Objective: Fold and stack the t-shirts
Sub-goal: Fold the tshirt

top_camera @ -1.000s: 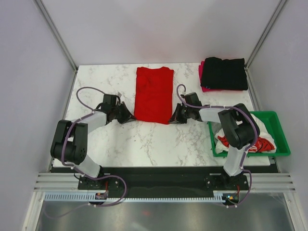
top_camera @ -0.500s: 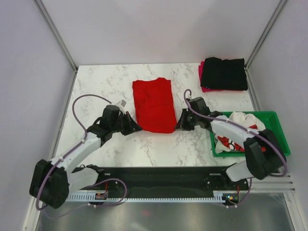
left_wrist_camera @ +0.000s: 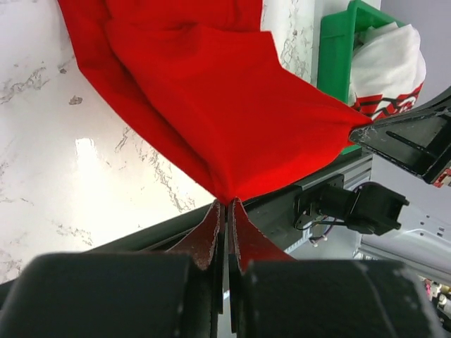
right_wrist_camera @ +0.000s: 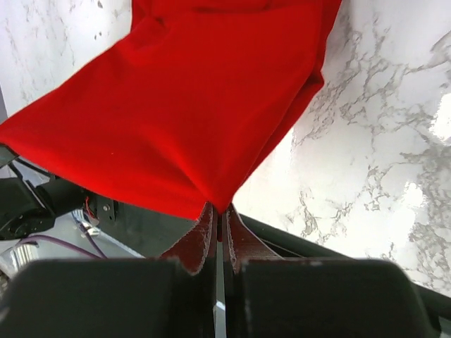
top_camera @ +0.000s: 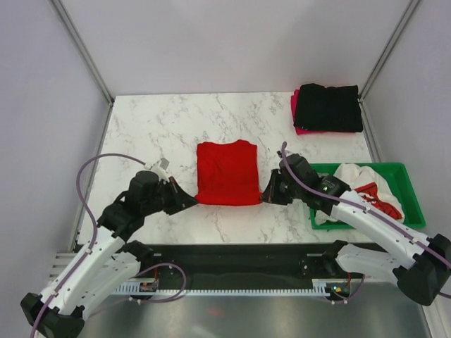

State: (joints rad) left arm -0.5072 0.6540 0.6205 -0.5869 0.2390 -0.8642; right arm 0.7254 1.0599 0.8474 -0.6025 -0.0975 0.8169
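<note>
From above: the red shirt (top_camera: 227, 172) sits mid-bench (top_camera: 155, 127) as a squarish panel, with the left tool (top_camera: 189, 199) at its near-left corner and the right tool (top_camera: 266, 196) at its near-right corner. One tool per corner looks like the way to hold the near edge straight and level for a fold. At the far right a black shirt (top_camera: 328, 107) rests on a pink shirt (top_camera: 294, 105) — by my reading, the stack this one is bound for. White shirts (top_camera: 352, 176) with red print are heaped in the green crate (top_camera: 412, 197), not yet folded.

Left wrist view: the jaws are pressed together on a point of red cloth, with nothing but fabric between them. The shirt rises off the bench and runs taut across to the other corner.

Right wrist view: same story — jaws closed tight on the opposite corner, cloth raised, marble showing beneath. The tension looks deliberate, since slack here would let the fold wrinkle.
</note>
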